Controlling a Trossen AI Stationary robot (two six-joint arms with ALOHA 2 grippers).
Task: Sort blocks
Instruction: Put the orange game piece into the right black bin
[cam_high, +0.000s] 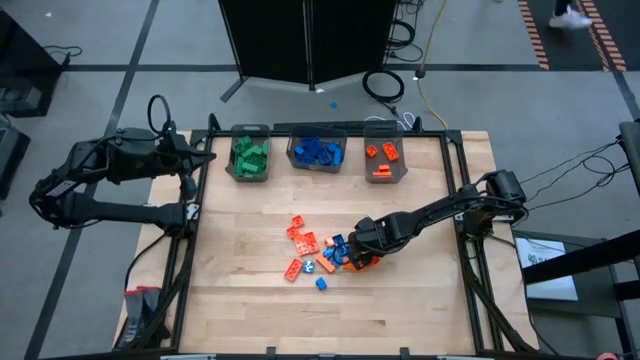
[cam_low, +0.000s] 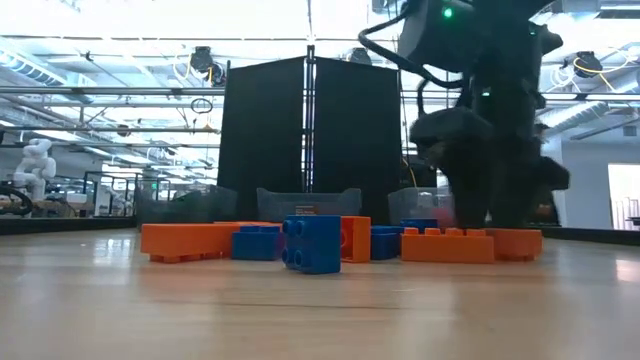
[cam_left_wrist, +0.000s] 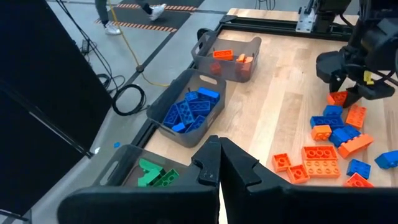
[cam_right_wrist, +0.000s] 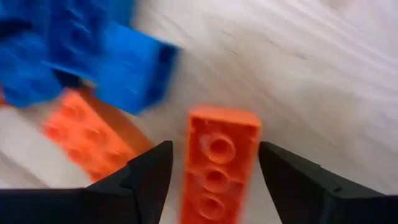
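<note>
1. I have the right gripper low over the loose pile of blocks at the centre of the table in the high view, at the pile's right edge.
2. In the right wrist view its fingers stand apart, one on each side of an orange brick, with a gap showing on both sides. I see no contact, so it grips nothing.
3. That brick lies flat on the wood, hollow underside up, with a blue brick and another orange one just beside it.
4. The left gripper is parked at the upper left of the high view, off the table's left edge; its fingers are pressed together and hold nothing.
5. Three bins sit in a row along the top of the table: the green bin on the left, the blue bin in the middle, the orange bin on the right.
6. One small blue block lies just below the pile.
</note>
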